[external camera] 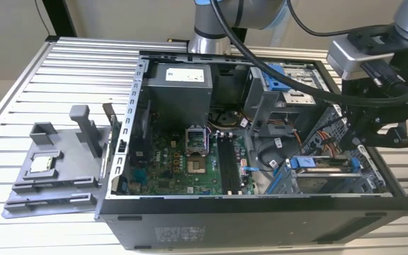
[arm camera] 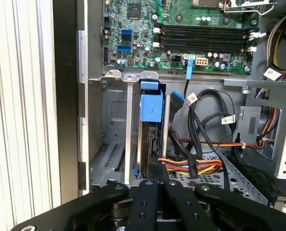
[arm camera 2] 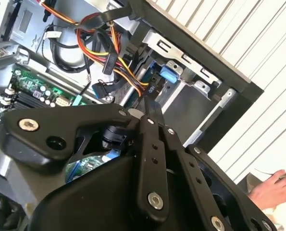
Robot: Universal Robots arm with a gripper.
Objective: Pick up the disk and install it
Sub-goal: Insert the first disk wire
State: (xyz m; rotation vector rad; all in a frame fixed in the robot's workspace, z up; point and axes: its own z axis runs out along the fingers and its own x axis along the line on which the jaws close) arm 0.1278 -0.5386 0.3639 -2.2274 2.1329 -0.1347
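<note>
The disk [arm camera: 150,107], silver with a blue plastic frame, stands on edge in the metal drive bay at the front corner of the open computer case. In the exterior view the disk [external camera: 323,164] lies in the bay at the case's right, below my gripper [external camera: 363,142]. My gripper [arm camera: 157,168] is shut, its black fingertips pressed together with nothing between them, right at the disk's near end. In the second wrist view the gripper [arm camera 2: 150,103] points at the blue frame [arm camera 2: 166,74] in the bay. Whether the tips touch the disk I cannot tell.
Orange, yellow and black cables [arm camera: 195,163] crowd the space beside the bay. The motherboard [external camera: 189,159] and a grey box [external camera: 179,87] fill the case's left part. A grey fixture [external camera: 55,170] with a small silver chip [external camera: 42,163] sits on the slatted table. A hand [arm camera 2: 272,188] rests outside the case.
</note>
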